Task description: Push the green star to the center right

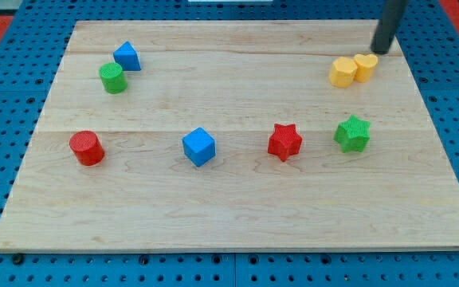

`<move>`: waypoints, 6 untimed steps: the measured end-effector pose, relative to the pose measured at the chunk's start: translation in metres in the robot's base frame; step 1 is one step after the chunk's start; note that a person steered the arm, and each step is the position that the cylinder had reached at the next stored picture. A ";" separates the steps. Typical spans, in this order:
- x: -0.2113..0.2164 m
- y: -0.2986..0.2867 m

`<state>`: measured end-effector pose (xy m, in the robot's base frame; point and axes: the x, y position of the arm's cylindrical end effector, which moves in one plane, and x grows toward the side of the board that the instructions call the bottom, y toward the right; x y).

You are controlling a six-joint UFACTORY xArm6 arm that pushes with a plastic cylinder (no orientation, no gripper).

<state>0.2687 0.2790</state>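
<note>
The green star (352,133) lies on the wooden board (237,215), right of the middle. A red star (284,142) lies just to its left. My tip (382,51) is near the view's top right, well above the green star and just above and to the right of two yellow blocks (352,70) that touch each other. The rod rises out of the view's top edge.
A blue cube (199,147) lies near the board's middle. A red cylinder (87,148) is at the left. A green cylinder (112,78) and a blue triangular block (127,57) sit close together at the top left. Blue pegboard surrounds the board.
</note>
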 end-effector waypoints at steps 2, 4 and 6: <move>0.077 0.066; 0.210 -0.004; 0.219 -0.117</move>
<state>0.4875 0.1624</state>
